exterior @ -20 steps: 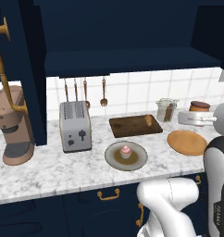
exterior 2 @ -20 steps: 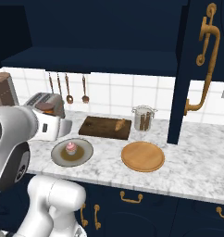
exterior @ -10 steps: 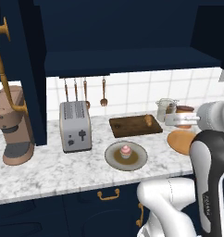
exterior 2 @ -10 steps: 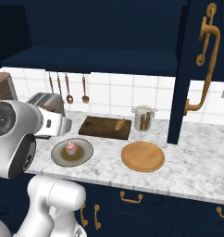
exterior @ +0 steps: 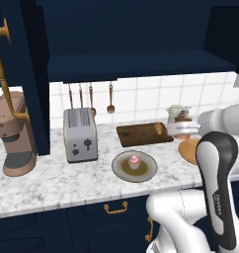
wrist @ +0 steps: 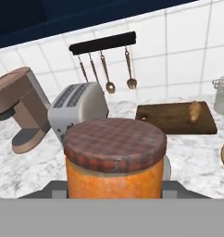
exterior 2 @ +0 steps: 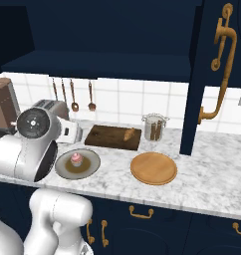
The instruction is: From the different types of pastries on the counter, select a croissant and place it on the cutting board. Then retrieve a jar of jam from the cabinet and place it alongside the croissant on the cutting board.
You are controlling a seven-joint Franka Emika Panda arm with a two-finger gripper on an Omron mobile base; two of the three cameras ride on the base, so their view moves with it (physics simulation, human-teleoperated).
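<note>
My gripper (wrist: 115,186) is shut on the jar of jam (wrist: 115,157), an orange jar with a brown checked lid that looms close in the hand view. From the left base view the jar of jam (exterior: 183,119) hangs above the counter (exterior: 67,178), just right of the cutting board (exterior: 141,135), in front of the glass jar. The croissant (exterior: 159,129) lies on the board's right end. It shows again as the croissant (wrist: 194,110) on the cutting board (wrist: 174,119), and as the croissant (exterior 2: 128,134) on the cutting board (exterior 2: 110,138). The cabinet (exterior: 141,64) stands open overhead.
A pink cupcake (exterior: 134,160) sits on a grey plate (exterior: 146,173) in front of the board. Left of it stand a toaster (exterior: 81,134) and a coffee machine (exterior: 15,133). A glass jar (exterior 2: 155,127) and a round tan plate (exterior 2: 153,168) are to the right. Utensils (wrist: 107,69) hang on the wall.
The arm has swung left with the jam jar, from over the tan plate's far right side to just beside the cutting board's right end. Nothing on the counter moved.
</note>
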